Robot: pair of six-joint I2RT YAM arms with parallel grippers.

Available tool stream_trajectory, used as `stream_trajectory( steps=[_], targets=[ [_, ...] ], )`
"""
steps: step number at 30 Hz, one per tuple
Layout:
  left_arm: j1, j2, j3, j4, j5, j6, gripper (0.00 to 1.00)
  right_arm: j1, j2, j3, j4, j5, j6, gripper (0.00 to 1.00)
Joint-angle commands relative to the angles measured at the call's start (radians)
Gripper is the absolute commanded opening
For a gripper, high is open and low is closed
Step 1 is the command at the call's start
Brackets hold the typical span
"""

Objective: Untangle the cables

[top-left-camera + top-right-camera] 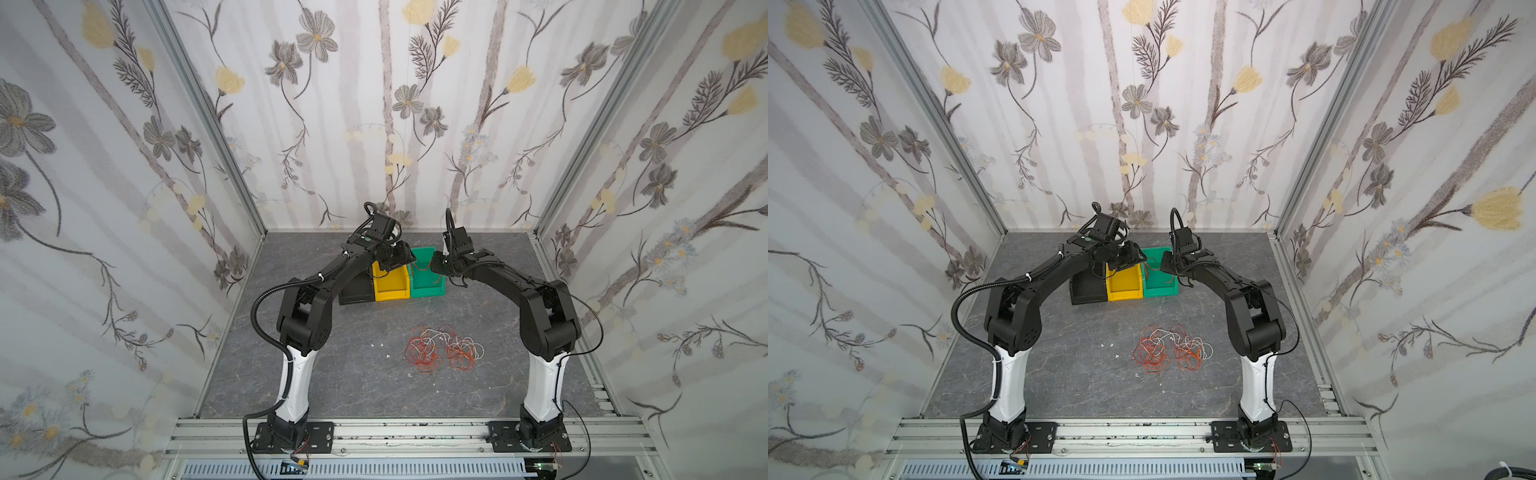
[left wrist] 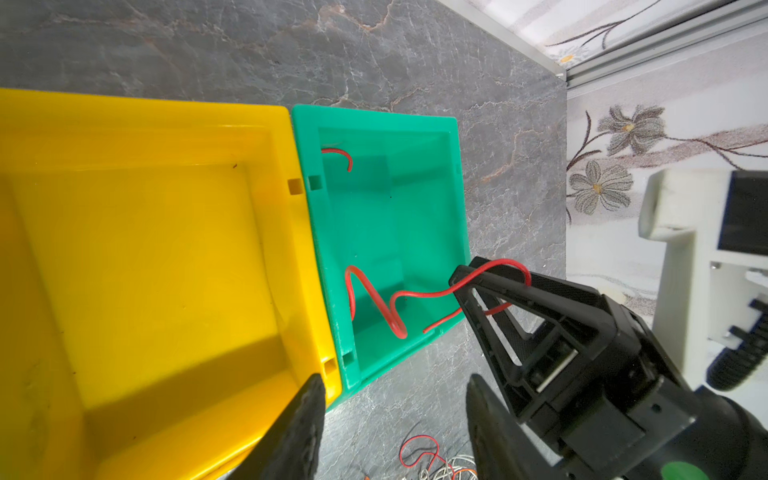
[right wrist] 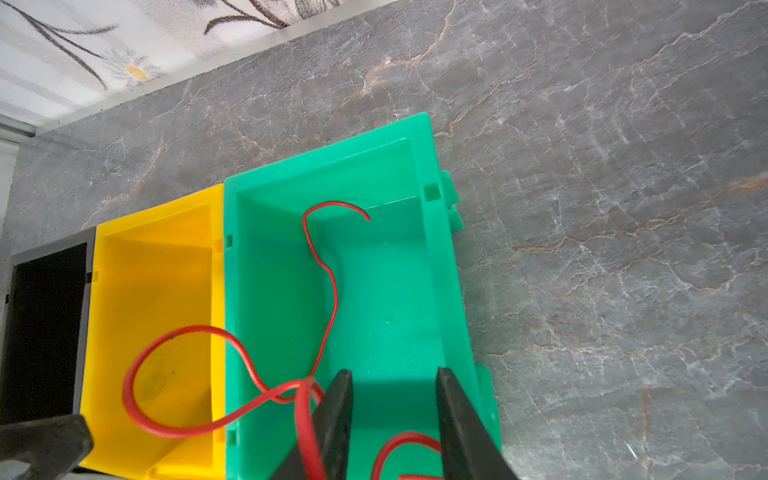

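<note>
So @tob, where's the red cable [image 3: 328, 282] relative to the right gripper [image 3: 395, 374]? Pinched or not?

@mika not pinched imo. Jaws are spread, not squeezing anything, and the cable is just draped over a finger, running away from the claw lengthwise down the green bin [image 3: 324, 157] toward its far wall. One loop seems to bulge toward the yellow bin [image 2: 145, 108], can't tell if it's past the shared wall.

And the left gripper [image 2: 395, 380]?

Spread too, empty, hovering by the yellow bin. Rest of the cables [image 1: 440, 345] sit tangled on the table [image 1: 332, 374], well apart from both claws, nearer the base of the right arm [image 1: 540, 374], but I'd guess both arms work on the red cable next.
</note>
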Motion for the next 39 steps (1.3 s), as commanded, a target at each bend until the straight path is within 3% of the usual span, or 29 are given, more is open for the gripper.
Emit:
stream_trajectory(
  steps=[1,6,20,24,39],
  targets=[
    [0.002,-0.011,-0.004,0.033,-0.003,-0.009,0.56,0.000,-0.021,-0.003,0.004,-0.040,-0.013,0.37],
    [0.003,0.011,0.008,0.047,0.014,-0.014,0.49,-0.001,-0.046,-0.017,0.016,-0.054,-0.018,0.35],
    [-0.011,0.174,0.191,-0.011,0.020,-0.013,0.12,-0.002,-0.080,-0.038,0.047,-0.100,-0.021,0.01],
    [-0.011,0.184,0.190,-0.016,0.023,-0.006,0.02,-0.003,-0.075,-0.038,0.108,-0.166,0.010,0.00],
    [-0.022,0.217,0.197,-0.012,0.047,0.013,0.00,-0.006,0.103,0.090,0.185,-0.301,0.145,0.00]
  ],
)
